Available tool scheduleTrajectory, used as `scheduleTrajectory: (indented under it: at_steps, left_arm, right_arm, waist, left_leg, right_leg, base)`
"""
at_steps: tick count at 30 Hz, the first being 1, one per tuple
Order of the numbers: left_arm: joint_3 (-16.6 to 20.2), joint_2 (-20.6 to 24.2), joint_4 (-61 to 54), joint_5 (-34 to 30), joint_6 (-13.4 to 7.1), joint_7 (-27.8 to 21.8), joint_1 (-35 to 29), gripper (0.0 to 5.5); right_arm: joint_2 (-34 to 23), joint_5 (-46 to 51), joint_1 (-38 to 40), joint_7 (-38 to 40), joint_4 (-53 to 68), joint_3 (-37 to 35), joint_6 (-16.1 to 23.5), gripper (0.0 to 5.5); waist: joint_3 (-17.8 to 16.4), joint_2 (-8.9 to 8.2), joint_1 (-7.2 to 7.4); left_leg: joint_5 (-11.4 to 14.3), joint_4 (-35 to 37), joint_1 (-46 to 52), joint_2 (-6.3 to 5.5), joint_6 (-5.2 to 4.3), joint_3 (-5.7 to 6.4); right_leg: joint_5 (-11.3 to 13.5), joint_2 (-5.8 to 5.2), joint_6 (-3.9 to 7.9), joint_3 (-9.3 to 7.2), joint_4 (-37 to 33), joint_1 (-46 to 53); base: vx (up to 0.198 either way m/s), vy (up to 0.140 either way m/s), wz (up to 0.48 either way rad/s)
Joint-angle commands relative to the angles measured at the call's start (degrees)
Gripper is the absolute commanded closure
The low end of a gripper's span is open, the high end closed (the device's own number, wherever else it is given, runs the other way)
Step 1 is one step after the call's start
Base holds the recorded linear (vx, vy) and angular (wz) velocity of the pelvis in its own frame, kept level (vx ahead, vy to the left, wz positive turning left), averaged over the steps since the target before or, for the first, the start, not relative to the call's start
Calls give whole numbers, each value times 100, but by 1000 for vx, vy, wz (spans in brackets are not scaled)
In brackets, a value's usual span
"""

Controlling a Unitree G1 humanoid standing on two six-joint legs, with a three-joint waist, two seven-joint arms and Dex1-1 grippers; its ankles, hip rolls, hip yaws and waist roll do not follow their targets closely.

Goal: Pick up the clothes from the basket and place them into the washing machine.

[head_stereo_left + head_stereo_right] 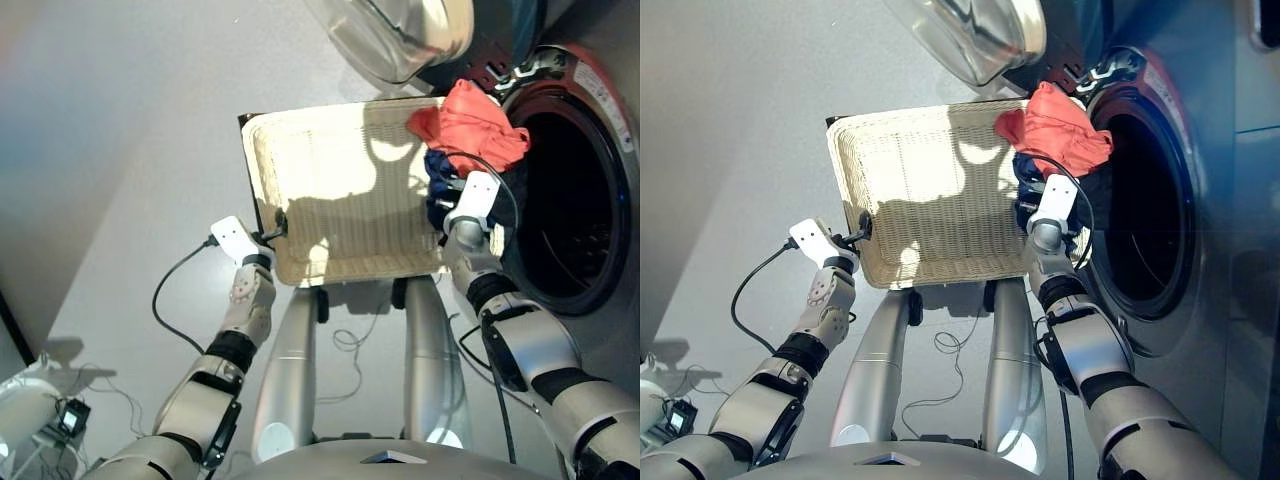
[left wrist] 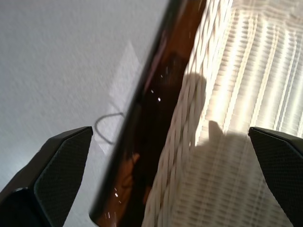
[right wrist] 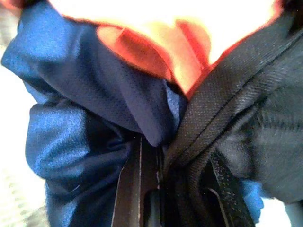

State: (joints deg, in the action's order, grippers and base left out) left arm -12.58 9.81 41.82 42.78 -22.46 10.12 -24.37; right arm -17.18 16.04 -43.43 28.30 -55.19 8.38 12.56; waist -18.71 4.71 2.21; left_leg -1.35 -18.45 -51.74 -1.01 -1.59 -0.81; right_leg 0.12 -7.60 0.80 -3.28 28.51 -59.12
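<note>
Both arms reach forward. The left gripper (image 2: 170,142) has its fingers spread wide, one each side; the right gripper (image 1: 452,205) is raised, fingers buried, grip unclear.

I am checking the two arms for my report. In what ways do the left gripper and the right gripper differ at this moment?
The left gripper is open, its fingers straddling the basket's near-left rim; the right gripper is shut on the clothes. The left gripper holds no cloth; navy and black fabric bunches around the right one. Both are at the basket's edges.
</note>
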Motion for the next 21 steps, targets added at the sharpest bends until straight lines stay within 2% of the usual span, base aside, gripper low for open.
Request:
scheduleTrajectory:
  at_steps: [1, 2, 3, 4, 5, 6, 8, 9, 10, 13, 16, 17, 18, 21]
  left_arm:
    - [238, 130, -291, -230, -363, 162, 193, 0]
    - [221, 141, -332, -239, -374, 146, 228, 0]
    - [214, 171, -359, -233, -384, 124, 250, 0]
    - [198, 194, -390, -228, -374, 91, 290, 0]
    - [182, 234, -404, -191, -364, 34, 369, 0]
    - [178, 229, -407, -188, -367, 31, 361, 0]
    - [124, 306, -410, -137, -336, -46, 445, 0]
    - [72, 333, -452, -136, -316, -97, 546, 0]
    - [56, 318, -465, -134, -316, -96, 550, 0]
    - [-37, 344, -488, -71, -288, -161, 676, 0]
    - [-74, 335, -445, -54, -287, -140, 741, 0]
    - [-89, 357, -424, -20, -289, -145, 764, 0]
    - [-66, 385, -407, 26, -273, -185, 736, 0]
    - [-21, 393, -396, 61, -229, -209, 692, 0]
  right_arm:
    - [-693, -715, -228, 867, 581, -393, 274, 550]
    - [-816, -770, -272, 975, 578, -529, 266, 550]
    - [-976, -825, -315, 1082, 563, -635, 241, 550]
    - [-1174, -864, -376, 1203, 524, -754, 224, 550]
    - [-1470, -850, -472, 1332, 313, -888, 162, 550]
    - [-1488, -840, -489, 1325, 294, -885, 174, 550]
    - [-2013, -637, -710, 1526, -225, -1059, 130, 550]
    - [-2256, -623, -755, 1788, -457, -1139, 95, 550]
    - [-2286, -612, -772, 1786, -493, -1128, 117, 550]
    - [-2697, -243, -906, 2035, -890, -1334, 155, 550]
    - [-2680, 23, -951, 2054, -994, -1347, 256, 550]
    - [-2546, 236, -1055, 1609, -1126, -1129, 250, 185]
    - [-2422, 370, -1089, 1136, -1198, -838, 201, 0]
    - [-2198, 762, -1093, 557, -1031, -522, 354, 0]
  waist:
    - [100, 103, 95]
    - [112, 115, 88]
    - [84, 99, 108]
    - [90, 109, 108]
    - [136, 149, 80]
    - [104, 133, 94]
    - [122, 186, 70]
    - [174, 245, 35]
    - [152, 241, 41]
    - [196, 321, -5]
    - [247, 370, -34]
    - [275, 365, -66]
    - [318, 356, -106]
    - [296, 323, -65]
  left_leg:
    - [676, -145, 305, -17, 130, -19]
    - [676, -122, 326, -31, 133, -27]
    - [507, -100, 260, -59, 163, -96]
    - [515, -119, 250, -73, 175, -116]
    - [685, -120, 297, -81, 160, -81]
    - [528, -127, 213, -93, 187, -147]
    - [559, -148, 181, -106, 193, -173]
    - [706, -151, 221, -111, 182, -118]
    - [558, -164, 132, -119, 210, -189]
    - [587, -214, 35, -131, 233, -179]
    - [593, -257, -31, -150, 244, -154]
    - [591, -277, -59, -143, 249, -158]
    - [746, -297, -12, -126, 217, -95]
    - [743, -326, -41, -107, 202, -101]
  right_leg:
    - [26, 70, 495, 30, -735, 556]
    - [45, 76, 503, 56, -769, 567]
    - [227, 41, 467, 38, -836, 517]
    - [248, 37, 482, 60, -837, 503]
    - [99, 75, 532, 143, -783, 508]
    - [260, 44, 491, 118, -820, 444]
    - [249, 39, 507, 159, -802, 393]
    - [107, 57, 555, 220, -756, 405]
    - [263, 28, 516, 191, -787, 336]
    - [227, 11, 524, 221, -718, 230]
    - [206, 6, 519, 256, -655, 154]
    - [219, -6, 515, 254, -638, 132]
    - [62, 24, 549, 291, -593, 179]
    - [65, 20, 535, 277, -586, 173]
  base:
    - [89, 29, -78]
    - [-132, 64, -92]
    - [-133, 63, -105]
    - [-42, 77, -72]
    - [-32, 60, -42]
    - [-28, 67, -41]
    - [-19, 65, -106]
    - [-15, 54, -162]
    - [-6, 50, -150]
    - [-33, 11, -28]
    - [0, 0, 0]
    - [119, -4, 46]
    - [116, -10, 13]
    - [34, -7, 5]
